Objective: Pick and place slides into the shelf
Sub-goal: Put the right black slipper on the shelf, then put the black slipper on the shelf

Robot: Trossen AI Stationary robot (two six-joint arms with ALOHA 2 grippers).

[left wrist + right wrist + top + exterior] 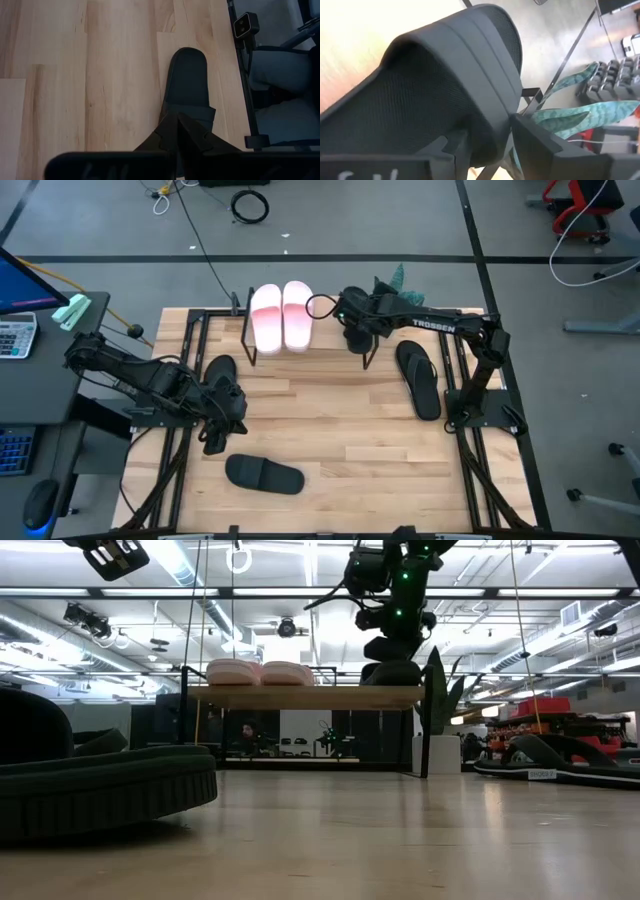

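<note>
Reaching over the shelf (300,345), right gripper (358,338) parted around black slide (455,80), left gripper (214,438) shut, empty.

1. Shelf (300,348): at the far middle of the table (340,440).
2. Two slides (283,315): side by side on the shelf's left part, touching.
3. One slide (390,673): on the shelf's right end, under the right gripper (358,338).
4. One flip-flop (418,378): on the table right of the shelf.
5. One slide (263,474): near the table's front edge, left of centre.
6. One slide (217,370): at the table's left side, under the left gripper (212,442).
</note>
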